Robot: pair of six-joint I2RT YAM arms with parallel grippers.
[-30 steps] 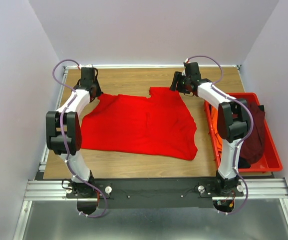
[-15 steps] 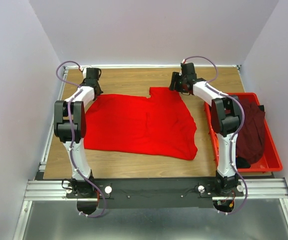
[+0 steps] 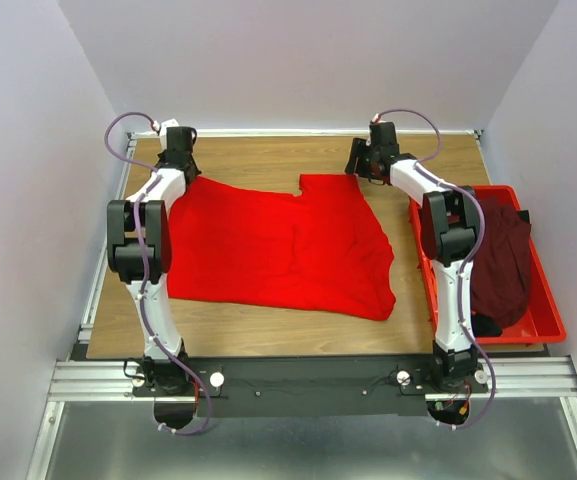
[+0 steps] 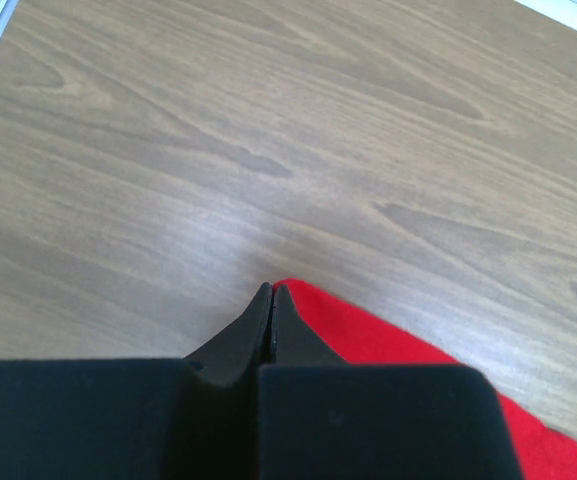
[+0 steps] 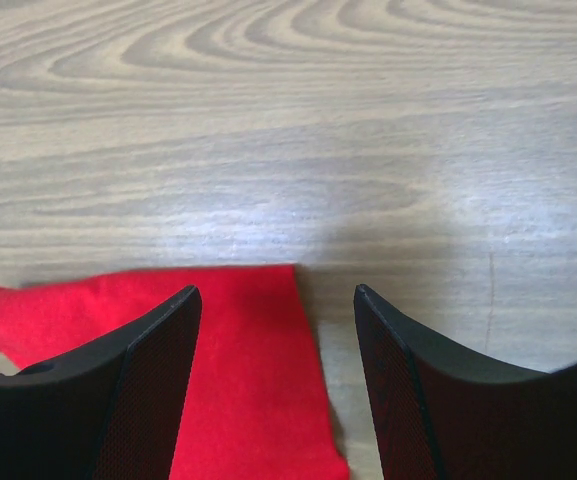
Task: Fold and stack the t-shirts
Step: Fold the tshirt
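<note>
A bright red t-shirt [image 3: 288, 245] lies spread on the wooden table. My left gripper [image 3: 181, 162] is at its far left corner. In the left wrist view the jaws [image 4: 271, 290] are shut, with the red cloth [image 4: 388, 345] coming out at the tip. My right gripper [image 3: 360, 163] is at the shirt's far right corner. In the right wrist view it [image 5: 278, 295] is open low over the table, and the red corner [image 5: 228, 380] lies between its fingers [image 5: 158, 380]. A dark maroon shirt [image 3: 503, 260] lies in the bin.
A rigid red plastic bin [image 3: 546, 305] stands at the table's right edge, beside the right arm. A little orange cloth [image 3: 426, 262] shows at its left rim. Bare wood [image 3: 268, 155] lies beyond the shirt, up to the back wall.
My left gripper has moved farther back and left, drawing the shirt's far left corner out with it. My right gripper has shifted slightly back and stays open over the far right corner.
</note>
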